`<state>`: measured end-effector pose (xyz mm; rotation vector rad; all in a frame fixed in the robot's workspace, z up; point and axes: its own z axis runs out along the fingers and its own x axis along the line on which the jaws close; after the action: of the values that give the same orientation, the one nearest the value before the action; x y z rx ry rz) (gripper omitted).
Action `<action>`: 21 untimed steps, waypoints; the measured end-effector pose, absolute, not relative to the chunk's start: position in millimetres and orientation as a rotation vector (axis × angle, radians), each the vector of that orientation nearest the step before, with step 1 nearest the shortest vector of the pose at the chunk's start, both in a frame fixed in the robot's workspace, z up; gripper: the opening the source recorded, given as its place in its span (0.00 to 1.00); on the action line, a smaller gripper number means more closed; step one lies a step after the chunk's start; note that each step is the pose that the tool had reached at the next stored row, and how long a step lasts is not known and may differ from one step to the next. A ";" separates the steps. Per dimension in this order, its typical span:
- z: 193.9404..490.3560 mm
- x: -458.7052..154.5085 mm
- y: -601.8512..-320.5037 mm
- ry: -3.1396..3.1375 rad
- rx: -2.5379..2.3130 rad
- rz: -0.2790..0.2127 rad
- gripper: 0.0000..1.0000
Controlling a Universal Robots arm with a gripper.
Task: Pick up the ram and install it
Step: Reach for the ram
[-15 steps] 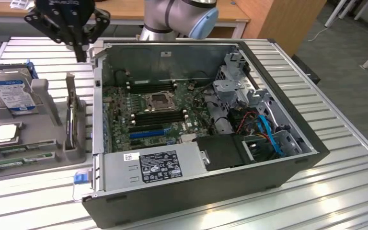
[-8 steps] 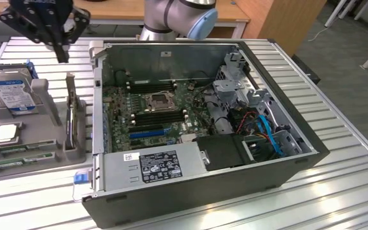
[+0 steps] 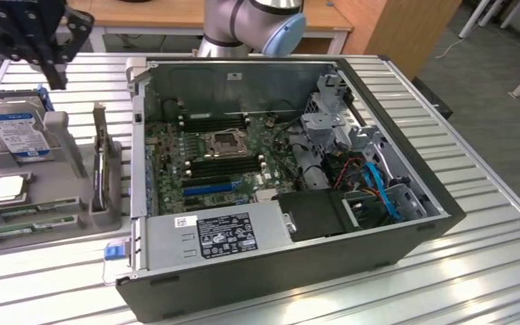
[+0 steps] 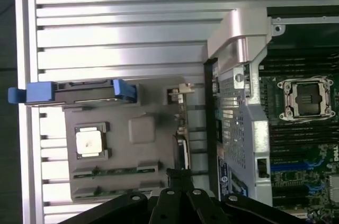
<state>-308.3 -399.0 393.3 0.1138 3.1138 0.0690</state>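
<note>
Print on the white label [image 3: 227,235] of the power supply [image 3: 171,242] is too small to read. The ram [image 3: 30,225] lies in the grey holder [image 3: 52,191] at the exterior view's left, beside the open computer case [image 3: 405,237]. The pincer [image 3: 57,80], pressed together and empty, hangs over the holder. Slatted metal worktop [image 3: 504,271]; wooden desk [image 3: 152,13] behind.

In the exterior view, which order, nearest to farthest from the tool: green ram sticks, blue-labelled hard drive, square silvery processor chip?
1. Blue-labelled hard drive, upright, beneath the tool.
2. Square silvery processor chip, nearer the camera.
3. Green ram sticks, nearest the camera.
</note>
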 end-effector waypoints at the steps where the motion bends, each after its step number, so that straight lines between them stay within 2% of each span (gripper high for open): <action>1: 393.3 -312.8 -399.0 3.114 0.114 0.069 0.11; 16: 393.3 -379.8 -399.1 3.114 0.113 0.069 0.11; 21: 393.3 -380.8 -399.0 3.114 0.113 0.069 0.11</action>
<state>-380.8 -399.0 393.3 0.1127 3.1138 0.0690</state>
